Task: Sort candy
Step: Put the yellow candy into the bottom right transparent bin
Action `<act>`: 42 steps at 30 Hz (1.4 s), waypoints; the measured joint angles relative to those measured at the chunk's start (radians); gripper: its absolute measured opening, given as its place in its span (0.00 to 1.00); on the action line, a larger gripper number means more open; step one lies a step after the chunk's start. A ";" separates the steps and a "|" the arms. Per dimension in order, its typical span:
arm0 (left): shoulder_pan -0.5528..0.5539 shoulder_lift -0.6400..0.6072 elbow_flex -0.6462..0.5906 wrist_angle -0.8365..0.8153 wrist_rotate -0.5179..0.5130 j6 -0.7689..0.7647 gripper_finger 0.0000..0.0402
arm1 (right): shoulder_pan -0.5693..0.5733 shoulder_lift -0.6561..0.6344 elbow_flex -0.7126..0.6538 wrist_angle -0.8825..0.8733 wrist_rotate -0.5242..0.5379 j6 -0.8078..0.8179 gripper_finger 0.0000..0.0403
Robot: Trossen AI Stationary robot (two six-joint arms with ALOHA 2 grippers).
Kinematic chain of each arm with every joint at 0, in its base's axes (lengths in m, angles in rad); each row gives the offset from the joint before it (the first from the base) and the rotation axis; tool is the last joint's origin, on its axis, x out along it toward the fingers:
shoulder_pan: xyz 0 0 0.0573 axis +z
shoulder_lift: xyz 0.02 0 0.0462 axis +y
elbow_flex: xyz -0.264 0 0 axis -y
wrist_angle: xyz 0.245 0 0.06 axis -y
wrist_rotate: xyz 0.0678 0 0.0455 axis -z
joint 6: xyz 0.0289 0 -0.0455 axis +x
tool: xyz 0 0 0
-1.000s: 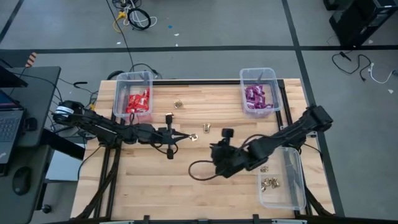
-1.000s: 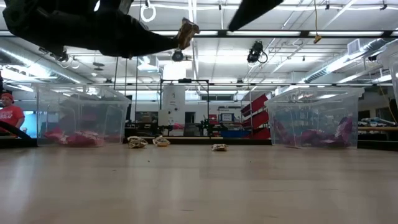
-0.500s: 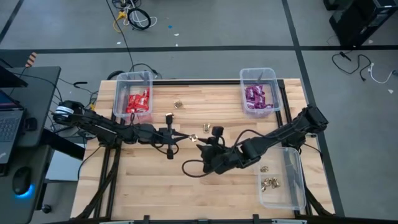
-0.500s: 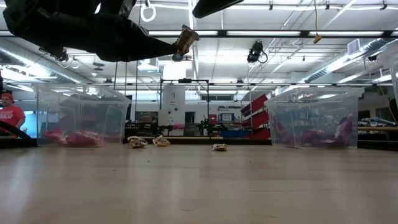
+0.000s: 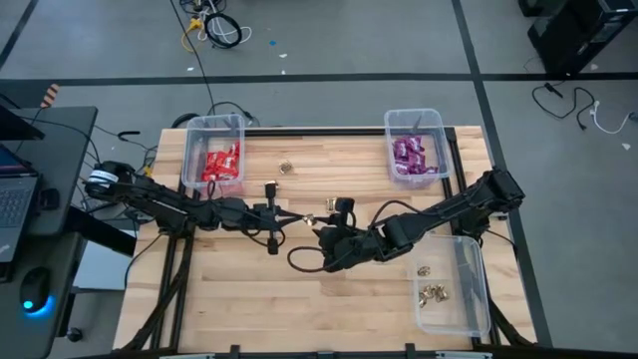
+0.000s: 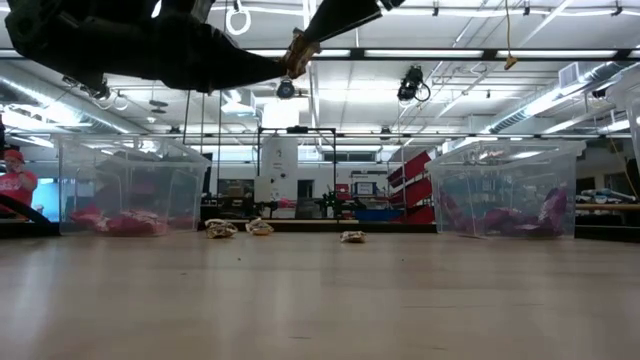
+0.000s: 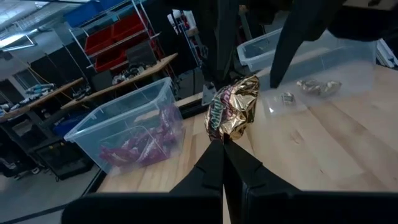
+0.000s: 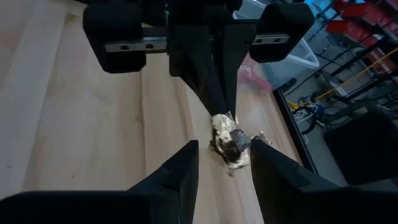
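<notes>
Gold candy [image 7: 233, 109]: 1 clenched in left fingers [image 7: 217, 163] | right fingers [image 8: 221, 163] spread | bins [image 5: 212, 153]: 3

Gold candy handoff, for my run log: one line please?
left gripper: shut on gold candy | right gripper: open, either side of candy | phase: mid-air handoff

right gripper [image 5: 317, 230] moved left toward held gold candy [image 5: 308, 219], jaws opened wider

- A grey floor [image 5: 329, 40] with dark tape lines surrounds the wooden table [image 5: 329, 299].
- Loose cables [image 5: 214, 25] lie on it.
- A desk [image 5: 40, 179] stands beside the table.
- Strip lights [image 6: 440, 53] line the ceiling.
- Shelving with red bins [image 7: 118, 37] stands behind.
</notes>
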 joint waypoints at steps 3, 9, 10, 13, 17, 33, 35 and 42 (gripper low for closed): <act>0.000 0.000 0.000 0.004 0.000 0.004 0.00 | -0.007 0.000 0.000 0.000 0.000 -0.003 0.33; 0.000 0.000 0.000 0.004 0.000 0.004 0.00 | -0.019 0.000 0.000 -0.001 -0.012 -0.014 0.31; 0.000 0.000 0.000 0.004 0.000 0.005 0.00 | -0.021 0.000 0.000 -0.001 -0.015 -0.014 0.30; 0.000 0.000 0.000 0.004 0.000 0.005 0.00 | -0.022 0.000 0.000 -0.001 -0.016 -0.015 0.29; 0.000 0.000 0.000 0.004 0.000 0.006 0.00 | -0.022 0.000 0.000 -0.001 -0.022 -0.014 0.26; 0.000 0.000 0.000 -0.007 -0.001 0.005 0.00 | -0.021 0.000 0.000 -0.005 -0.045 -0.015 0.07; 0.000 0.000 0.000 -0.008 -0.002 0.002 0.00 | -0.021 0.000 0.000 -0.005 -0.046 -0.015 0.06; 0.000 0.000 0.001 -0.012 -0.033 -0.001 0.02 | -0.022 0.000 0.000 -0.005 -0.045 -0.015 0.03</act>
